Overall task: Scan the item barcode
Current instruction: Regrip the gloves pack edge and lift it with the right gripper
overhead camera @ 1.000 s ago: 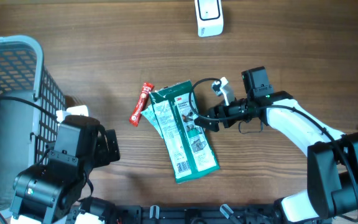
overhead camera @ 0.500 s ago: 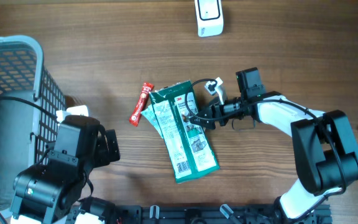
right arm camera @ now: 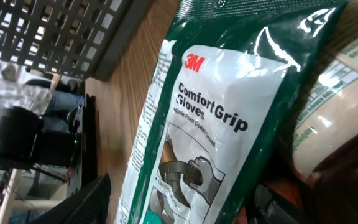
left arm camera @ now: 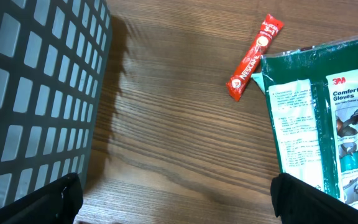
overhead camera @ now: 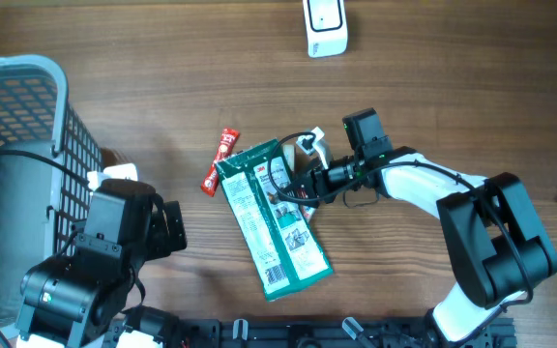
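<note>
From overhead, the gloves pack [overhead camera: 271, 217] lies flat and slanted on the tabletop [overhead camera: 162, 58]. Its right long edge, below the upper right corner, is at the right fingers [overhead camera: 307, 184], and the rest of it trails away from them. Taking it by that edge, I judge, leaves the printed face and the small white label [overhead camera: 277, 277] at the end farthest from the fingers uncovered. They stay clear for the white scanner [overhead camera: 325, 26], which stands well beyond the fingers. A red sachet [overhead camera: 219, 162] lies just past the pack's other top corner, on the side away from these fingers. The left arm [overhead camera: 104, 242] sits beside the basket [overhead camera: 27, 116], apparently parked out of the way.

In the left wrist view, the left fingers [left arm camera: 316, 199] are spread wide and hold nothing, with only bare wood between them. The sachet and the top of the pack lie ahead of them to the right, and the basket wall is at their left.

In the right wrist view, the pack fills the frame, extending away from the two right fingers. A beige labelled object [right arm camera: 328, 118] lies beside it that I cannot identify. The fingers stand apart on either side of the pack, and I cannot tell whether they already pinch it.
</note>
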You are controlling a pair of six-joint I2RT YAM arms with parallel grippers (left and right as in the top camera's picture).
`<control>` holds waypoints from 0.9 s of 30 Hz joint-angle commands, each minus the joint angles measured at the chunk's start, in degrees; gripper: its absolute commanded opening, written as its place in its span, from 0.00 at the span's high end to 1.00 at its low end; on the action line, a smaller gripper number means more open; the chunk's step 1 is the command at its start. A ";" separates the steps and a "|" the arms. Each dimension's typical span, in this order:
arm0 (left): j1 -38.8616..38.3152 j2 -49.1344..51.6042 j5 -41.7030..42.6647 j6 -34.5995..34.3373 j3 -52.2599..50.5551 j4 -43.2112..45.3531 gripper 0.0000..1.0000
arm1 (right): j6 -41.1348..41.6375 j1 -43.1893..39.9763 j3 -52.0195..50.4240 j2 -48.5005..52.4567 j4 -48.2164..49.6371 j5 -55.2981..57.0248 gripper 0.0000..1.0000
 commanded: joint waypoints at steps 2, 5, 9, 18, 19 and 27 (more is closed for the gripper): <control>-0.11 0.00 0.28 -0.96 0.11 0.11 0.00 | 8.13 -1.99 1.64 1.20 0.81 -0.90 0.27; -0.11 0.00 0.28 -0.96 0.11 0.11 0.00 | 12.46 -5.33 3.30 -0.68 0.39 -3.56 0.26; -0.11 0.00 0.28 -0.94 0.11 0.11 0.00 | 13.49 -11.21 3.43 -7.34 -8.61 5.09 0.13; -0.11 0.00 0.28 -0.94 0.11 0.11 0.00 | 8.33 -4.98 2.43 -12.44 -31.43 14.60 0.18; -0.11 0.00 0.28 -0.96 0.11 0.11 0.00 | 8.31 -3.78 2.21 -12.44 -31.54 14.60 0.18; -0.11 0.00 0.28 -0.94 0.11 0.11 0.00 | 10.71 1.97 -4.48 -11.69 -26.03 14.60 0.18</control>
